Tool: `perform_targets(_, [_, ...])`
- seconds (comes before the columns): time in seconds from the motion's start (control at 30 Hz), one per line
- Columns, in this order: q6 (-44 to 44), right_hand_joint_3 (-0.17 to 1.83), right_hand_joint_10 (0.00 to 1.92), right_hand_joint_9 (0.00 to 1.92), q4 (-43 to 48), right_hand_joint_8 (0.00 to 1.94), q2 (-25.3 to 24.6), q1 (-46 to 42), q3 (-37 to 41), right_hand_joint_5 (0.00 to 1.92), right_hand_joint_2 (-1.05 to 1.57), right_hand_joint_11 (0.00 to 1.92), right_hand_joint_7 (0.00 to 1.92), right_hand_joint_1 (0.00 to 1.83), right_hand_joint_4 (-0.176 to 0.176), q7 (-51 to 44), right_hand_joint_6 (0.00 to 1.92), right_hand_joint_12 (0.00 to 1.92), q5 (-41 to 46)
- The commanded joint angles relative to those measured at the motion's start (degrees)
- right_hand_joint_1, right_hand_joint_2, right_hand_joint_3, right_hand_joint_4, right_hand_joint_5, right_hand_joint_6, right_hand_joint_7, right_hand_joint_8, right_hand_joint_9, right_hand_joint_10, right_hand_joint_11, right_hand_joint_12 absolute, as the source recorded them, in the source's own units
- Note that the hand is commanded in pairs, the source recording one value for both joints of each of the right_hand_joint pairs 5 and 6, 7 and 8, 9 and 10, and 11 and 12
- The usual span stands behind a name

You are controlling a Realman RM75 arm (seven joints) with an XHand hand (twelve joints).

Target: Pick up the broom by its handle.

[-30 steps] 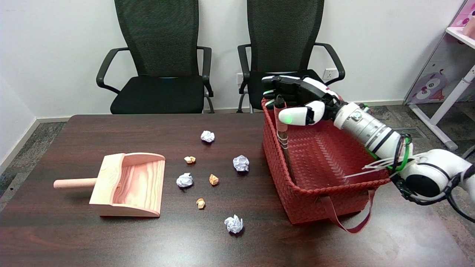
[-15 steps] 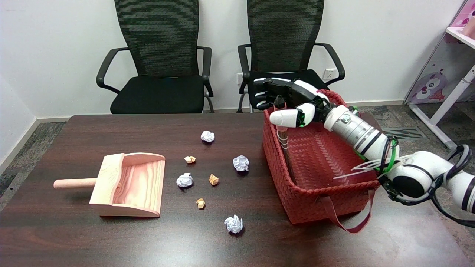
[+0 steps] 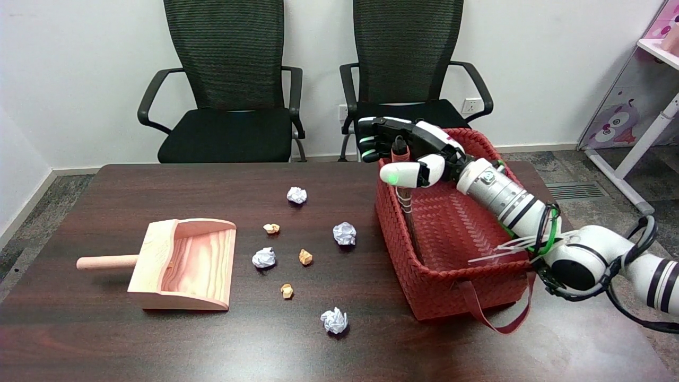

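Note:
The broom (image 3: 407,204) leans upright against the inside of the red basket's (image 3: 403,265) left wall. Its reddish handle with a dark tip (image 3: 399,144) sticks up above the rim. My right hand (image 3: 408,151) reaches in from the right over the basket's far left corner. The thumb (image 3: 406,174) crosses in front of the handle. The black fingers (image 3: 374,139) pass behind the handle and curl a little beyond it to the left. The handle stands between thumb and fingers, and the fingers are not clenched on it. The broom's lower part is dark against the basket wall.
A wooden dustpan (image 3: 180,262) lies at the left, handle pointing left. Several white paper balls (image 3: 344,233) and small tan scraps (image 3: 304,257) are scattered mid-table. Two black office chairs (image 3: 228,106) stand behind the table. My forearm (image 3: 509,199) spans the basket.
My right hand has slid left across the basket's far rim, so the fingers now reach past the handle and the thumb sits in front of it. The broom and the basket have stayed put.

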Motion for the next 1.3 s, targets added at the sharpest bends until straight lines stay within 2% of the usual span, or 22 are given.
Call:
perform_targets(0.03, [-1.8,0.91,0.46,0.46,1.5,0.34,-1.2,0.1,-1.7,0.34,-0.01,0.6,0.34,0.95,-0.146,0.2,0.34,0.6,0.1])
perform_targets(0.43, [-1.9,0.87,0.53,0.53,1.6,0.34,-2.0,-0.1,-1.8,0.34,0.08,0.68,0.34,0.96,-0.148,0.2,0.34,0.68,0.1])
perform_targets(0.47, [-1.9,0.86,0.54,0.54,1.6,0.35,-2.0,-0.1,-1.8,0.35,0.09,0.73,0.35,0.97,-0.148,0.2,0.35,0.73,0.1])
perform_targets(0.5, [-1.9,0.86,0.57,0.57,1.6,0.38,-2.0,-0.1,-1.8,0.38,0.11,0.87,0.38,0.97,-0.146,0.2,0.38,0.87,0.1])
perform_targets(0.63, [-1.9,0.84,0.66,0.66,1.7,0.43,-2.0,-0.1,-1.8,0.43,0.14,1.2,0.43,0.98,-0.145,0.2,0.43,1.2,0.1])
perform_targets(0.8, [-1.9,0.84,0.83,0.83,2.0,0.48,-2.1,-0.1,-1.8,0.48,0.15,1.52,0.48,0.98,-0.142,0.2,0.48,1.52,0.1])
perform_targets(0.9, [-1.9,0.85,0.99,0.99,2.3,0.55,-2.5,-0.1,-1.8,0.55,0.18,1.64,0.55,0.98,-0.146,0.2,0.55,1.64,0.1])
perform_targets(1.1, [-2.0,0.82,1.15,1.15,3.0,0.78,-3.0,0.2,-1.8,0.78,0.25,1.75,0.78,0.97,-0.166,0.2,0.78,1.75,0.1])
perform_targets(1.3, [-2.6,0.8,1.24,1.24,3.5,0.92,-3.2,0.2,-1.8,0.92,0.33,1.78,0.92,0.97,-0.176,0.2,0.92,1.78,0.1])
